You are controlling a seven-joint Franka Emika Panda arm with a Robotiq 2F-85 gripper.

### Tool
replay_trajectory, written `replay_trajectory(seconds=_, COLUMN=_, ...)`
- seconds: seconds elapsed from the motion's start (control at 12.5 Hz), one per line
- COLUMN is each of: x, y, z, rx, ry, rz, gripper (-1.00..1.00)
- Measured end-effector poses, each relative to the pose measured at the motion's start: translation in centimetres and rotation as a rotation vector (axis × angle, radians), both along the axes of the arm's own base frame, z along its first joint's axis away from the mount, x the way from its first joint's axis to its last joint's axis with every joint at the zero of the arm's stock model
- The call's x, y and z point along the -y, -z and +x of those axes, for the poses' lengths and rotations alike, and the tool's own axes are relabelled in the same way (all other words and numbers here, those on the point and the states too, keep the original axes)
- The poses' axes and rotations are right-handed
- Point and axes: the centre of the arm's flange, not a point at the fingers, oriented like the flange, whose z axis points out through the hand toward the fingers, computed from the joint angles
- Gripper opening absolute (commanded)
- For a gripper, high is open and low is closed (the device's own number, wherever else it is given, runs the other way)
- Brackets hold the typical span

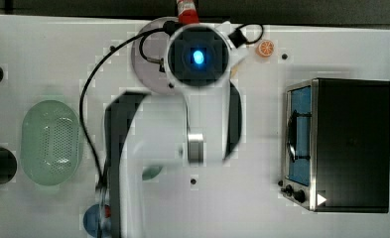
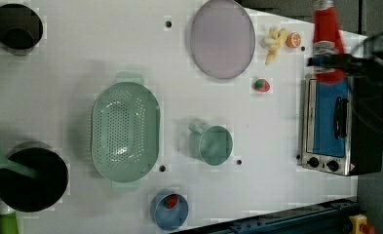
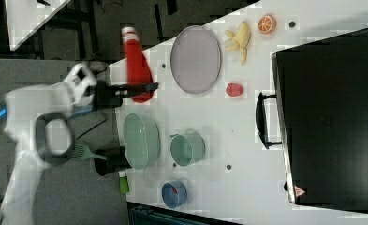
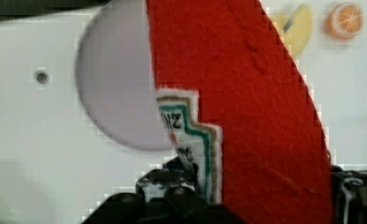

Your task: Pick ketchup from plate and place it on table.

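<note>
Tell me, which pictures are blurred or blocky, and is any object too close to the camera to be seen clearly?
Top view: the arm smears into blocky patches. Right view: the arm is motion-blurred, while the plate stays fairly crisp. Wrist view: the ketchup sits very close, soft-edged, its label partly legible.

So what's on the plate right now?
Nothing: in the left view the plate lies bare. The ketchup is lifted off it, clamped in the gripper. In the wrist view the bottle covers part of the plate.
</note>
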Motion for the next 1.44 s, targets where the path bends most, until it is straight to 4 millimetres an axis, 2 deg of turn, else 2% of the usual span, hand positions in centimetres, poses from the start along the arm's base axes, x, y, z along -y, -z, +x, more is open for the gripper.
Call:
replay_trajectory(seconds=0.08, x=0.3, y=-1.9, z=-1.7, rx=0.027, ry=0.011, rz=0.001, gripper=0.30)
replay_trajectory(seconds=0.16, x=0.7, y=-2.8, z=-3.6, rx=0.036, ry=0.024, rz=0.004, gripper=0.30)
replay_trajectory(seconds=0.24, x=1.1, y=-2.7, z=-5.2, rx=0.032, ry=0.042, rz=0.004, gripper=0.30)
replay_trajectory(seconds=0.32, x=1.8, y=-1.5, z=-6.7, rx=0.007, ry=0.067, rz=0.004, gripper=0.30)
replay_trajectory(seconds=0.48, x=2.7, y=3.7, z=-9.0, rx=-0.086, ry=0.109, rz=0.007, gripper=0.30)
replay_trajectory(seconds=0.8, x=3.6, y=17.6, z=-11.7, rx=-0.244, ry=0.179, rz=0.024, gripper=0.30)
replay_trajectory(seconds=0.96, x=3.9, y=22.8, z=-12.2, rx=-0.293, ry=0.196, rz=0.026, gripper=0.30)
replay_trajectory(seconds=1.12, x=3.6, y=26.3, z=-12.8, rx=-0.329, ry=0.206, rz=0.029, gripper=0.30)
replay_trajectory(seconds=1.2, x=3.6, y=27.4, z=-12.7, rx=-0.322, ry=0.206, rz=0.030, gripper=0.36)
replay_trajectory(seconds=1.44, x=3.5, y=28.6, z=-12.4, rx=-0.281, ry=0.213, rz=0.036, gripper=0.98)
